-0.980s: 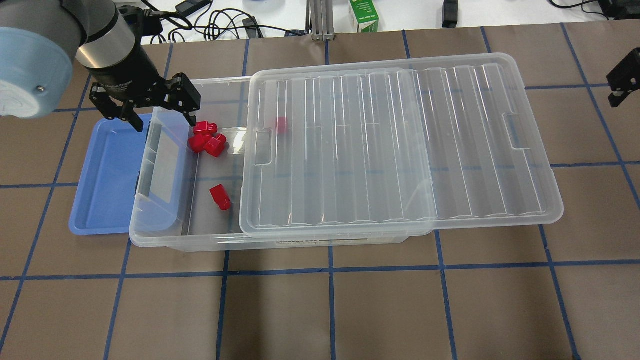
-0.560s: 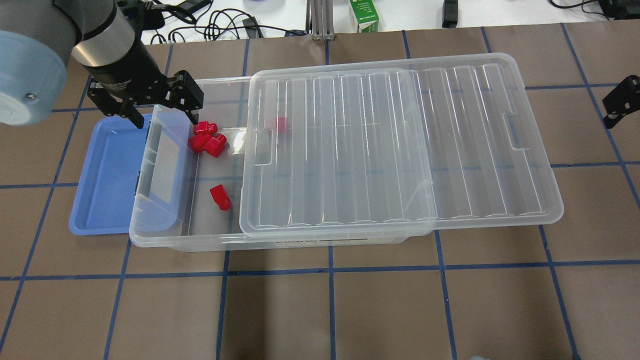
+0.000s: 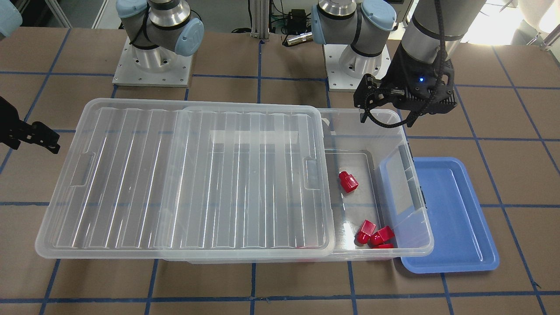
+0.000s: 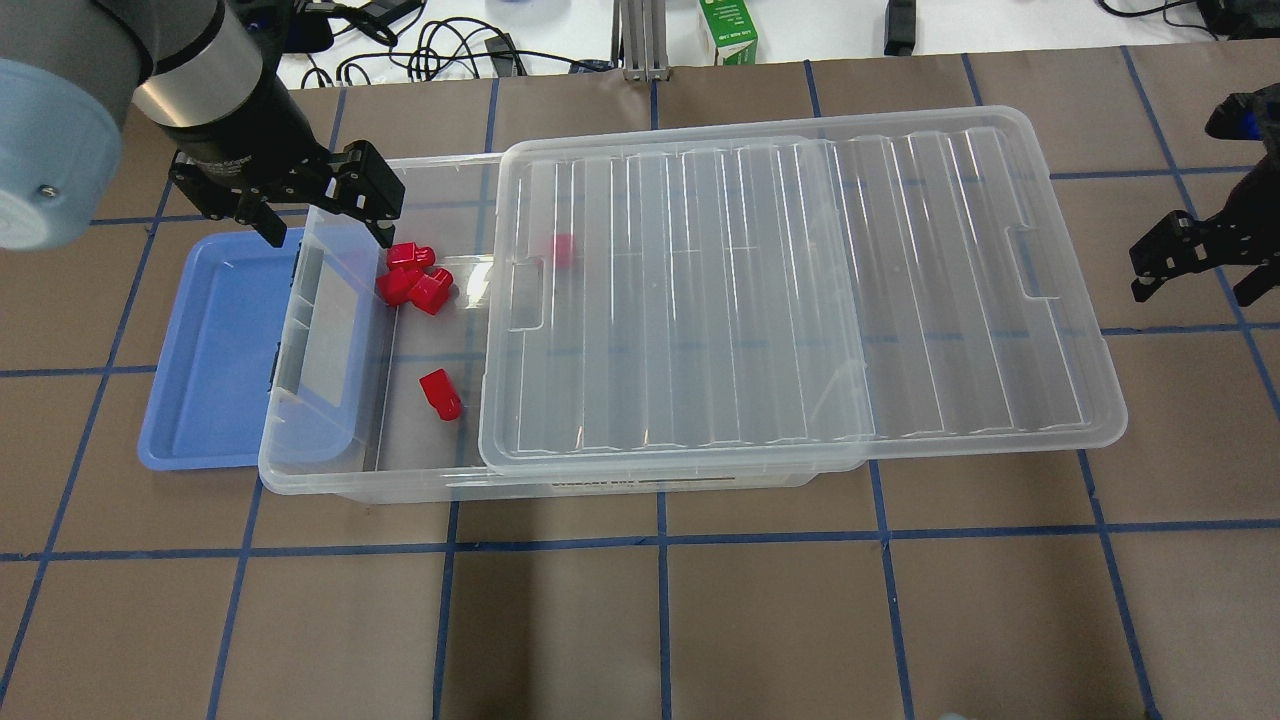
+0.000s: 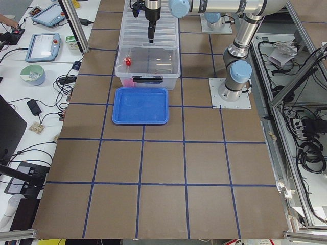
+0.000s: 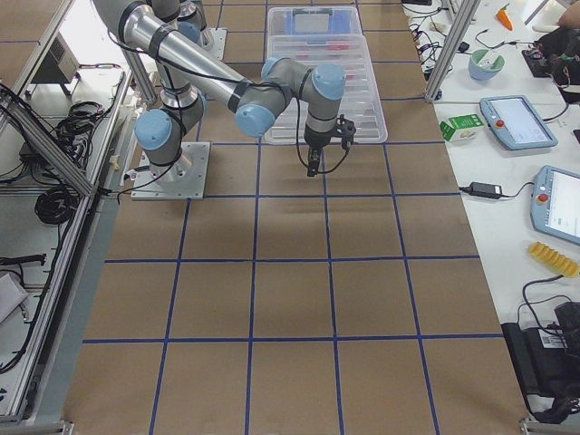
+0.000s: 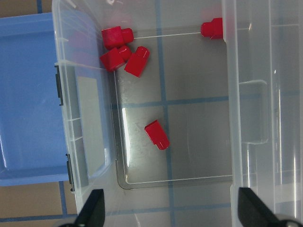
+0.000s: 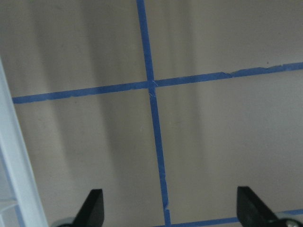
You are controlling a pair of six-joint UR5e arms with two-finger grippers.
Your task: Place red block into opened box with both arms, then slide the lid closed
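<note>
Several red blocks lie in the uncovered left end of the clear box (image 4: 320,470): a cluster (image 4: 412,275) near the far wall, one alone (image 4: 440,393), and one under the lid's edge (image 4: 563,249). The left wrist view shows the cluster (image 7: 123,49) and the single block (image 7: 157,135). The ribbed lid (image 4: 800,290) covers most of the box and overhangs its right end. My left gripper (image 4: 328,232) hangs open and empty above the box's far left corner. My right gripper (image 4: 1195,288) is open over bare table, just right of the lid.
An empty blue tray (image 4: 210,350) sits partly under the box's left end. A green carton (image 4: 728,30) and cables lie past the table's far edge. Blue tape lines cross the brown table (image 4: 660,620).
My right gripper has come in from the right edge and moved nearer and leftward, toward the lid's right end. My left gripper has risen slightly. Blocks, box and lid have not moved.
</note>
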